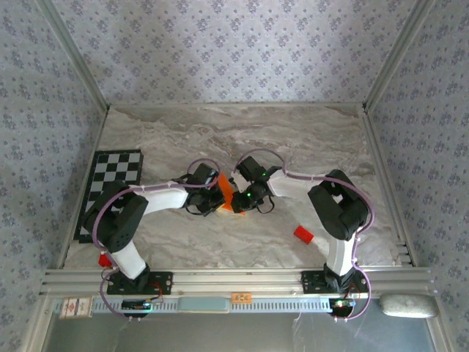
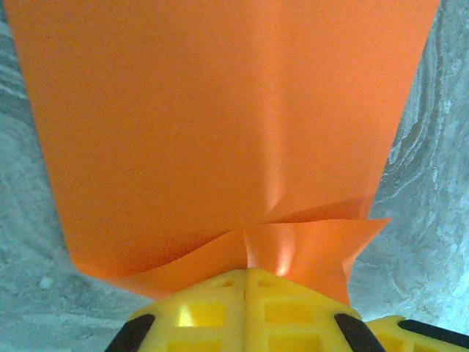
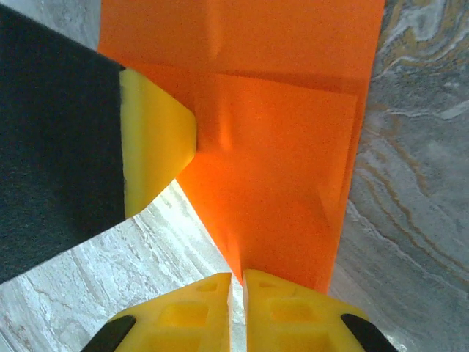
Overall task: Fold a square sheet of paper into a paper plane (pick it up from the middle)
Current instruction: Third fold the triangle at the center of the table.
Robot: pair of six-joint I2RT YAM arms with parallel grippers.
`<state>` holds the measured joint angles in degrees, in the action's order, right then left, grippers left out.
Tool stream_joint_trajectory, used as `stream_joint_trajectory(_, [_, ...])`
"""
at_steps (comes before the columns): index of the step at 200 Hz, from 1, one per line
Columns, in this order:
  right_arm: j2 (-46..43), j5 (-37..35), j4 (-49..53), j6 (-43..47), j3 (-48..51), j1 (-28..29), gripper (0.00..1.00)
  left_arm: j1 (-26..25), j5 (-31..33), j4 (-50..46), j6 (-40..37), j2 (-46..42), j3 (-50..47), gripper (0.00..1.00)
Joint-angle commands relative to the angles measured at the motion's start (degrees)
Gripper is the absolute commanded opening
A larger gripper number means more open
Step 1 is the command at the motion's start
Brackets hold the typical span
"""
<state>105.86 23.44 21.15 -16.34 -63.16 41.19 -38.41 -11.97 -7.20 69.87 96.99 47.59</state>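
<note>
the sheet (image 1: 226, 192) is at the middle of the table (image 1: 293, 139), caught between the two grippers. neither arm is nearer, since both are already at it. the left gripper (image 1: 215, 199) meets it from the left and the right gripper (image 1: 243, 198) from the right, so they face each other across the orange strip. from above, the sheet's long axis runs roughly away from the bases, crosswise to the line between the grippers.

in the left wrist view the left gripper (image 2: 245, 293) is pressed together on the near edge of the sheet (image 2: 220, 125), just where a crease runs straight away from it. two flaps overlap just above the pinch. in the right wrist view the right gripper (image 3: 237, 293) is at a narrow lower corner of the sheet (image 3: 286, 147), with only table showing in the slit between its pads. one of the left fingers (image 3: 157, 139) touches the sheet further up.

as i judge it, the coming fold turns on that crease — it lines up with the left pinch, while the right gripper sits off to one side of it. whether the sheet rests on the table i cannot tell.
</note>
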Motion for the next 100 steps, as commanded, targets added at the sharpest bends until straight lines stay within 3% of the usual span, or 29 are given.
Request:
stream_joint_trajectory(1, [0.6, 0.5, 0.3, -1.1, -1.0, -0.5, 0.14, -0.1, 4.5, -8.9, -0.9, 5.0, -2.4, 0.0])
stream_joint_trajectory(100, [2.2, -2.1, 1.7, -1.1, -0.7, -0.7, 0.14, 0.2, 5.0, -9.8, -1.2, 4.6, -2.3, 0.0])
